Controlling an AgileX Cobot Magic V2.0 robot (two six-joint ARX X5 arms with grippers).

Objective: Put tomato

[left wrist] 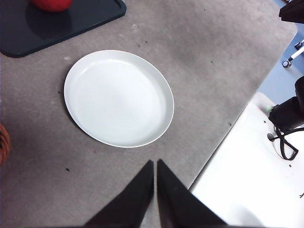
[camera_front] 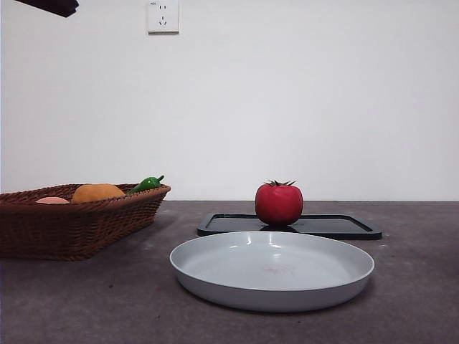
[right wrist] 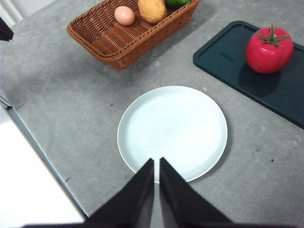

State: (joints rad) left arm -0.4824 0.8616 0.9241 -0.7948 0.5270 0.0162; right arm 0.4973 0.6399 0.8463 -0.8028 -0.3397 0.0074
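Front view: the tomato (camera_front: pixel 279 203) stands upright on the black tray (camera_front: pixel 344 227), just behind the white plate (camera_front: pixel 272 269); a basket (camera_front: pixel 72 222) with other produce sits well off to one side. No jaws show here, only a dark arm tip at a top corner. The skin is glossy and round, so it will likely be slippery and fairly light; a hold across its widest girth, below the stem crown, looks safest.

Left wrist view: the left jaws (left wrist: pixel 155 164) are pressed together, empty, high over the worktop (left wrist: pixel 213 71). The plate lies just ahead of them, the tomato far beyond, cut by the picture's edge.

Right wrist view: the right jaws (right wrist: pixel 156 161) are likewise closed and empty. Only here do the whole tomato, its crown, and the tray's free space around it show from above.
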